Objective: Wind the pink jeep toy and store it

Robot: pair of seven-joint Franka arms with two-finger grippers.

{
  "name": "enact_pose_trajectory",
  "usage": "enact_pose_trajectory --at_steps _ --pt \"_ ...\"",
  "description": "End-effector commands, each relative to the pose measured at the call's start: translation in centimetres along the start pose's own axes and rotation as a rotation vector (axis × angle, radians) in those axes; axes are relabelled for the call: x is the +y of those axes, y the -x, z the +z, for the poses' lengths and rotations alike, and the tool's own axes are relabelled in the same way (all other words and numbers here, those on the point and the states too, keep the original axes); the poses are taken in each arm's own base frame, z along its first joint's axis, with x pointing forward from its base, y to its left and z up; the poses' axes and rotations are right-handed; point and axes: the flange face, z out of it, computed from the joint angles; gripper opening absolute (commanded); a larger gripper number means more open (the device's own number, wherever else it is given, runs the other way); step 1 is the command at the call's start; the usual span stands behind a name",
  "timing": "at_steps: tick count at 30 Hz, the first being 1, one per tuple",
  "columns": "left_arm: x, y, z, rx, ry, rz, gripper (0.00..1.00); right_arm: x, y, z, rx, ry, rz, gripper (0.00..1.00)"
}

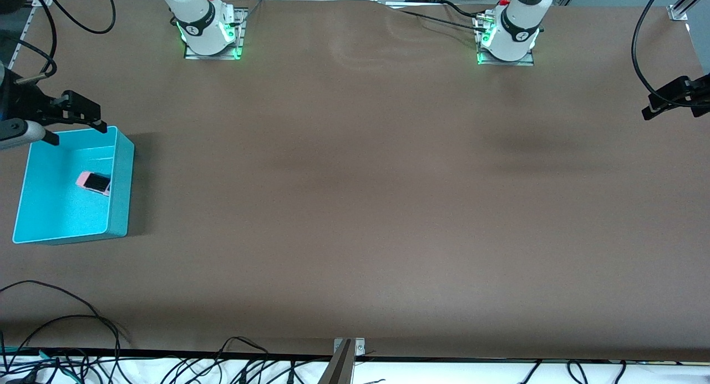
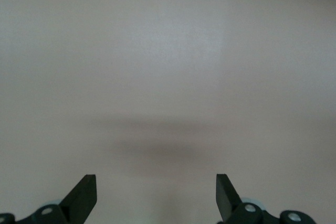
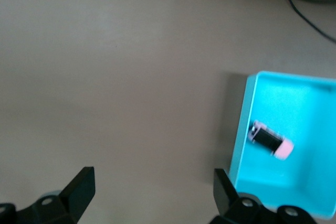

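The pink jeep toy (image 1: 94, 182) (image 3: 270, 140) lies inside the turquoise bin (image 1: 122, 178) (image 3: 240, 145), against the wall that faces the table's middle. The bin stands at the right arm's end of the table. My right gripper (image 1: 77, 133) (image 3: 154, 174) hangs open and empty over the bin's rim nearest the robots' bases, apart from the jeep. My left gripper (image 1: 650, 107) (image 2: 156, 179) waits open and empty over bare table at the left arm's end.
The two arm bases (image 1: 208, 31) (image 1: 507, 37) stand along the table's edge farthest from the front camera. Loose black cables (image 1: 66, 317) and a metal bracket (image 1: 346, 353) lie along the edge nearest it. A wide stretch of brown table (image 1: 355, 195) lies between bin and left gripper.
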Motion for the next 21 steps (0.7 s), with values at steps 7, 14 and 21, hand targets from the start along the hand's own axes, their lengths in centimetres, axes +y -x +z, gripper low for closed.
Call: enact_pose_trajectory --at_steps 7,14,21 --pt "-0.3 -0.3 -0.7 0.004 0.000 -0.007 1.00 -0.4 0.5 -2.6 -0.039 0.073 0.141 1.00" --pt "-0.3 -0.3 -0.8 0.004 0.000 -0.007 1.00 0.8 1.0 -4.2 -0.075 0.067 0.168 1.00" --pt "-0.3 -0.3 -0.8 0.004 -0.002 -0.005 1.00 0.8 1.0 -4.1 -0.070 0.067 0.177 1.00"
